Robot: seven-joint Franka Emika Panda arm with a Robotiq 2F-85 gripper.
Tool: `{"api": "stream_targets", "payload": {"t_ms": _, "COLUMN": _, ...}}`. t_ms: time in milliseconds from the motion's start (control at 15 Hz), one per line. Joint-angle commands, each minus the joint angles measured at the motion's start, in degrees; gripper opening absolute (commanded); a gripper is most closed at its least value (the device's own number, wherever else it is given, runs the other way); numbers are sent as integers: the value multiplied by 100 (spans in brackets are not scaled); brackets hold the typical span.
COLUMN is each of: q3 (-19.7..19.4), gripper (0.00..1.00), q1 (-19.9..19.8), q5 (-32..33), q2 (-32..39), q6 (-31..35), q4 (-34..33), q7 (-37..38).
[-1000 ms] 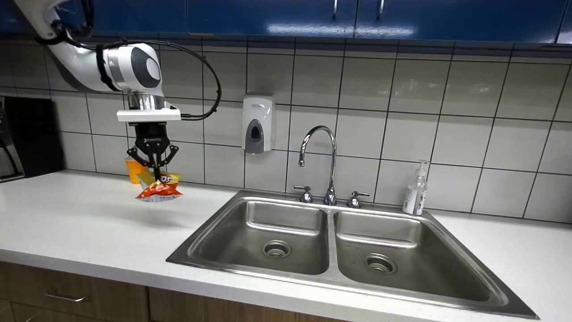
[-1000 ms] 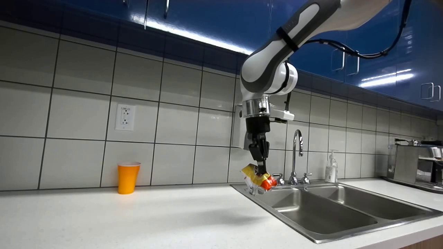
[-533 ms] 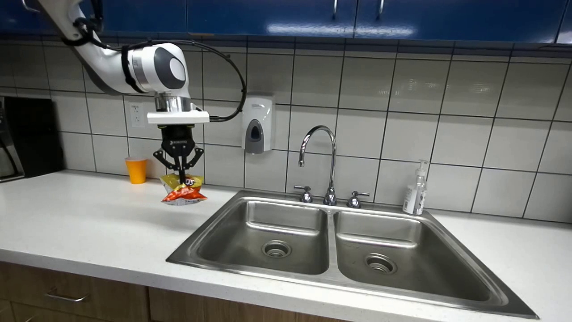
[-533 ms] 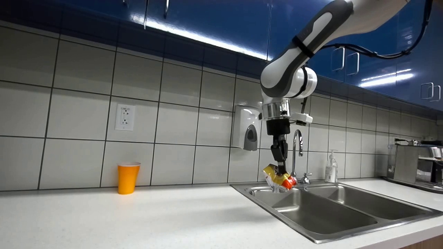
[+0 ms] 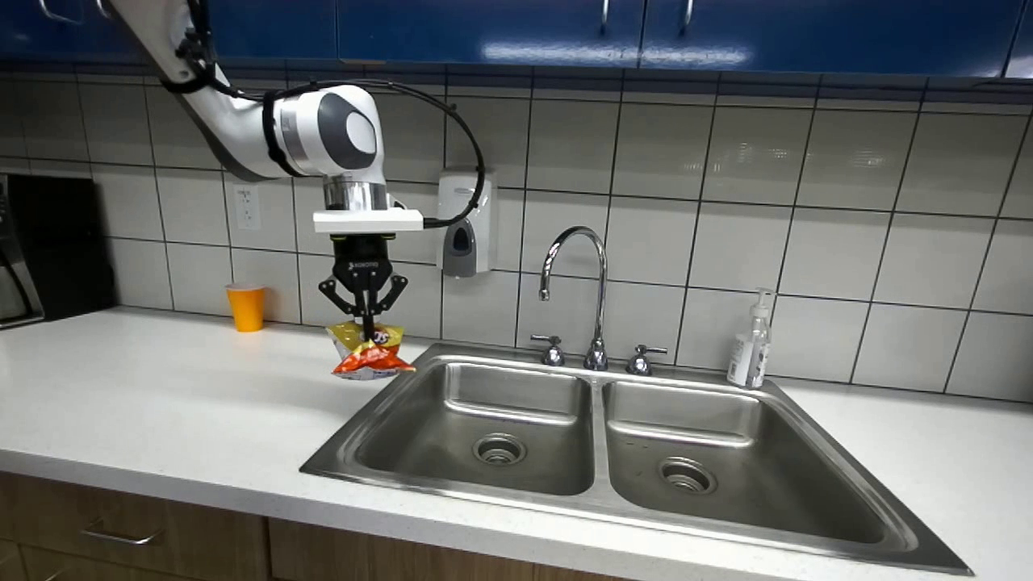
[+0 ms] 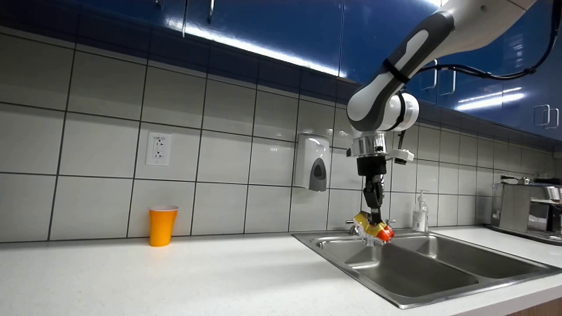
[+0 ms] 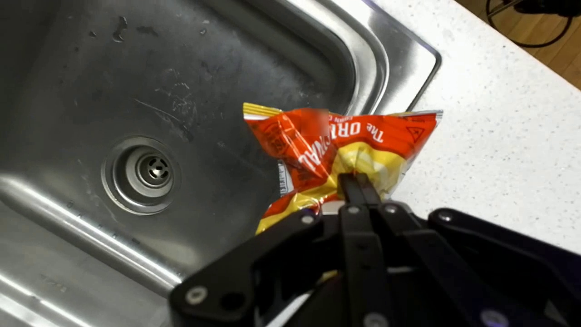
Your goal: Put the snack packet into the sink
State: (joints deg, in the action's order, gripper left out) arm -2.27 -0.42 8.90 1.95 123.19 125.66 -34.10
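The snack packet [image 5: 371, 361] is red, yellow and white and hangs in the air. My gripper [image 5: 369, 332] points down and is shut on its middle, pinching it. In an exterior view the packet is at the sink's left rim, above counter level. In an exterior view the packet [image 6: 366, 224] overlaps the sink [image 6: 351, 273] behind it. In the wrist view the fingers [image 7: 355, 178] are together on the packet [image 7: 317, 156], which lies across the sink's rim [image 7: 408, 68] and partly over a basin. The steel double sink also shows in an exterior view [image 5: 599, 452].
A chrome gooseneck faucet [image 5: 602, 282] with two handles stands behind the sink. A soap bottle [image 5: 750, 347] stands at its back right. A wall dispenser [image 5: 466, 226] hangs near the arm. An orange cup [image 5: 246, 308] stands at the wall. Blue cabinets [image 5: 492, 32] hang above.
My gripper has carried the packet along the counter toward the sink, rightward in both exterior views. The packet stays pinched. The sink and cup have not moved.
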Motion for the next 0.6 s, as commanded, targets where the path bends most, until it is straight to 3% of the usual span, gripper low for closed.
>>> {"api": "stream_targets", "payload": {"t_ms": 0, "q3": -111, "gripper": 0, "q1": -225, "q5": -12, "q2": 95, "q6": 201, "q4": -29, "q7": -387}}
{"api": "stream_targets", "payload": {"t_ms": 533, "q3": -373, "gripper": 0, "q1": -651, "q5": -118, "q2": 679, "q6": 525, "q4": -282, "q7": -884}}
